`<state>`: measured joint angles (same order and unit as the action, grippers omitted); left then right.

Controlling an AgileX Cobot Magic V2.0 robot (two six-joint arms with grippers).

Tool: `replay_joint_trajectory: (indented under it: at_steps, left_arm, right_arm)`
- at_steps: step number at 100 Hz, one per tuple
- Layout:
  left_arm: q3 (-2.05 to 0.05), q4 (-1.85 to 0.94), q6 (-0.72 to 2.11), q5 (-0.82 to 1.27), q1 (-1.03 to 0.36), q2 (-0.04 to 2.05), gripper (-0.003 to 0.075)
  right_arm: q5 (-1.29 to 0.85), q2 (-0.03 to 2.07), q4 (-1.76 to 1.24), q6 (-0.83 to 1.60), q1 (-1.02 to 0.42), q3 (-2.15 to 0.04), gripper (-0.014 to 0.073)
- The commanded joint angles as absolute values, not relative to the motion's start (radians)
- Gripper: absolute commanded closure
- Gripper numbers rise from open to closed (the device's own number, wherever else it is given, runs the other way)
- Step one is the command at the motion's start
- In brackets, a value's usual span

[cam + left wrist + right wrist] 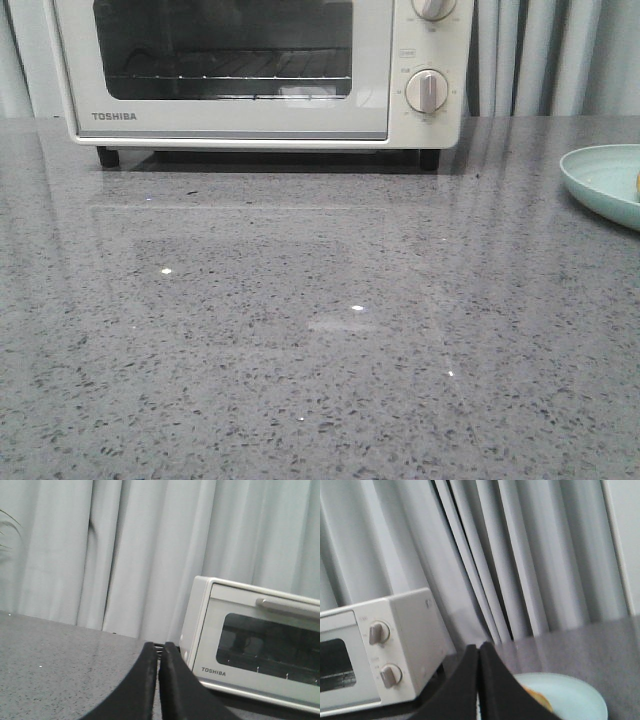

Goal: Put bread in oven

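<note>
At the back of the grey speckled surface [300,330] you see the oven [260,70], a cream-white TOSHIBA unit standing on black feet with its glass-windowed door shut. Through the glass you can make out the wire rack [230,78], and two round knobs [427,90] sit one above the other on the panel to the right of the door. Off to the right of the oven, well apart from it, a pale green plate [600,180] lies on the surface, cut off by the edge of the front view. The bread [540,699] rests on that plate, and you get only a golden sliver of it in the right wrist view, most of it hidden behind the gripper; in the front view just a speck of yellow shows at the plate's far edge. Your right gripper [479,652] hangs above the near side of the plate, its black jaws pressed together with nothing between them, the oven's knob side visible beyond. Your left gripper [159,652] is raised out to the left of the oven, looking across at the door and its handle [287,605], and its jaws are likewise closed tip to tip on nothing. Neither arm appears in the front view. Pale grey curtains [125,550] hang behind the oven, and a few thin leaves [6,530] show at the edge of the left wrist view.
</note>
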<state>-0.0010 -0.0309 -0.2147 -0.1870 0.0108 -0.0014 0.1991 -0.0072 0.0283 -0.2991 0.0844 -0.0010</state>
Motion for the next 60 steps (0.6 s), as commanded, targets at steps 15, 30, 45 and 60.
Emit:
replay_joint_trajectory:
  at_steps: [15,30,45,60]
  left_arm:
    - [-0.104,-0.041,-0.273,-0.221,0.012,-0.014,0.0742]
    - [-0.185,-0.017,-0.273,-0.137,0.012,0.017,0.0742]
    - [-0.28,0.0,-0.273,-0.087,-0.019,0.079,0.0742]
    - [-0.39,0.031,-0.271,-0.053,-0.068,0.174,0.0742]
  right_arm:
    - [-0.105,0.0,0.028,-0.365,0.09,-0.198,0.0662]
    - [-0.211,0.028,0.028,-0.365,0.09,-0.292,0.0662]
    - [-0.381,0.114,0.013,-0.363,0.09,-0.39,0.0662]
    - [-0.471,0.213,-0.086,-0.237,0.09,-0.494,0.0662]
